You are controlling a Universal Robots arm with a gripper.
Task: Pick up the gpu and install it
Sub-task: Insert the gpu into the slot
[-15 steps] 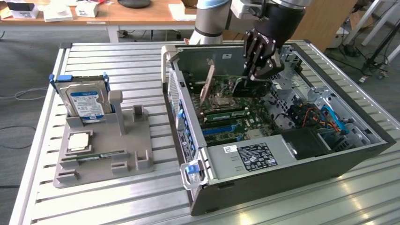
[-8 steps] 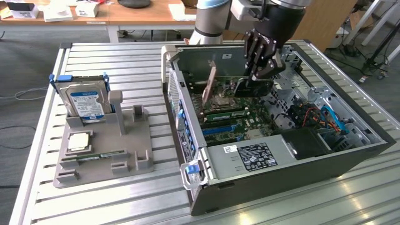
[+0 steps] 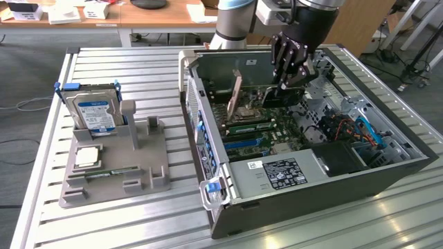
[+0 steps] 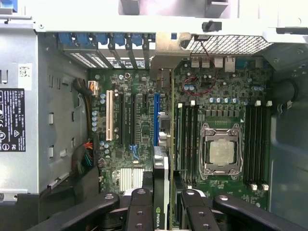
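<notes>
Wrist view — thin, edge-on gpu (image 4: 161,163) in black pincer (image 4: 165,204)

**Exterior camera:** mounted high and off the arm, facing obliquely down across the counter (image 3: 104,223). It is set back far enough to take in the grey parts holder (image 3: 138,174) at the exterior view's left and the whole open computer case (image 3: 387,174) at its right.

**Wrist camera:** looks straight down into the case, close to the motherboard (image 4: 139,130), with the jaws and the clamped gpu (image 4: 161,192) in the near foreground.

**Shared ground:** motherboard, processor socket (image 4: 222,150), power supply label (image 4: 10,119).
</notes>
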